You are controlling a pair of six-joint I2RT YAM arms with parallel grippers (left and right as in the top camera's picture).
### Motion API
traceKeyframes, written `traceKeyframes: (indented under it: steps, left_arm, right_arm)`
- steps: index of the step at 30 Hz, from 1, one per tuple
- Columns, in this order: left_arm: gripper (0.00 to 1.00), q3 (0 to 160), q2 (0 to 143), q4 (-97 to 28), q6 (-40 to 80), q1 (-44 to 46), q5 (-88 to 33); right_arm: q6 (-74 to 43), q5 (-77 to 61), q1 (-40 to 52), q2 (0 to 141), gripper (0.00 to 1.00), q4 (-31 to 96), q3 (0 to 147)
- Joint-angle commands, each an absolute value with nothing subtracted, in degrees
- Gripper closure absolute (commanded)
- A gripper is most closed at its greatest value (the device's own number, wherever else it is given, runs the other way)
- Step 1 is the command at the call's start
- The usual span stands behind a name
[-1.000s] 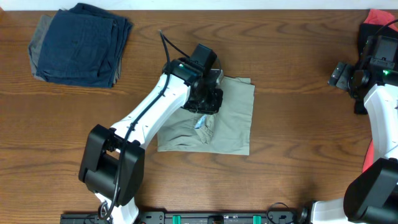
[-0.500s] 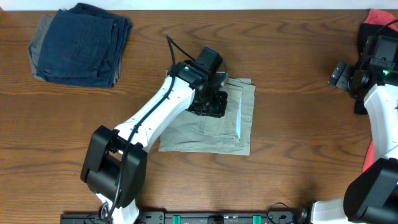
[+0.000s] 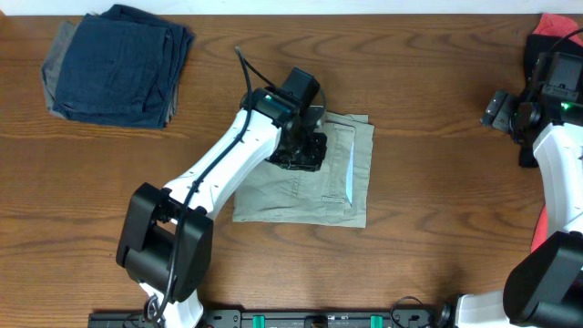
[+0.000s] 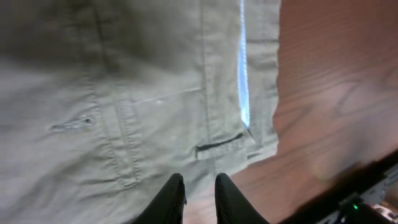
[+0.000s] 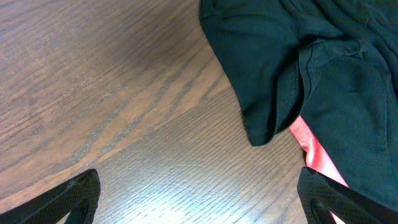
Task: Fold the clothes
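The khaki-beige shorts [image 3: 319, 196] lie folded flat in a rough rectangle at the table's middle, a pale lining strip showing along the right fold. My left gripper [image 3: 301, 155] hovers over their upper left part. In the left wrist view the shorts [image 4: 124, 93] fill the frame with stitched pocket and seams, and the gripper's [image 4: 199, 183] black fingers are a little apart with nothing between them. My right gripper [image 3: 499, 107] is at the far right edge, away from the shorts. In the right wrist view it [image 5: 199, 193] is wide open and empty above bare wood.
A pile of folded dark navy garments [image 3: 118, 64] sits at the back left. A dark garment [image 5: 280, 56] over red cloth [image 5: 314, 149] lies by the right gripper; the red cloth [image 3: 556, 25] shows at the back right corner.
One second ago the left gripper held a raised part of the shorts. That part now lies flat to the right, and the gripper has opened slightly but barely moved. The right arm is still.
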State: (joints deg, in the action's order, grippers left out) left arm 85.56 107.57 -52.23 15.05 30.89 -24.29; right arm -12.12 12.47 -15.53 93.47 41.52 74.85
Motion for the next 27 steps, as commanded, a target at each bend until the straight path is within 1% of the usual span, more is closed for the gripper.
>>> traceKeyframes:
  steps: [1, 2, 3, 4, 5, 6, 12, 19, 22, 27]
  left_arm:
    - [0.8, 84.9, 109.0, -52.2, 15.2, 31.1, -22.4]
    - [0.74, 84.8, 109.4, -52.2, 15.2, 31.2, -22.5]
    - [0.63, 84.7, 110.0, -52.1, 15.2, 31.4, -22.5]
    - [0.56, 84.7, 110.7, -52.0, 15.2, 31.6, -22.5]
    - [0.51, 84.7, 111.4, -51.7, 15.2, 32.0, -22.5]
    - [0.5, 84.7, 112.0, -51.3, 15.2, 32.4, -22.6]
    - [0.49, 84.7, 113.4, -46.8, 15.2, 36.5, -22.4]
    - [0.49, 84.7, 116.0, -45.2, 19.2, 41.7, -11.4]
    - [0.49, 84.7, 118.3, -44.2, 21.0, 43.3, -9.4]
    - [0.49, 84.7, 121.8, -41.3, 21.8, 44.2, -9.4]
  right_arm:
    - [-11.9, 13.1, -16.0, 92.9, 0.01, 41.6, 75.2]
    - [-11.9, 13.1, -16.0, 92.9, 0.01, 41.6, 75.2]
    - [-12.0, 13.1, -16.0, 92.9, 0.01, 41.6, 75.2]
    - [-12.0, 13.1, -16.0, 92.9, 0.01, 41.6, 75.2]
    - [-11.9, 13.1, -16.0, 92.9, 0.01, 41.6, 75.2]
    - [-11.9, 13.1, -16.0, 92.9, 0.01, 41.6, 75.2]
    - [-11.9, 13.1, -16.0, 92.9, 0.01, 41.6, 75.2]
    - [-11.9, 13.1, -16.0, 92.9, 0.01, 41.6, 75.2]
    - [-11.9, 13.1, -16.0, 92.9, 0.01, 41.6, 75.2]
    - [-11.9, 13.1, -16.0, 92.9, 0.01, 41.6, 75.2]
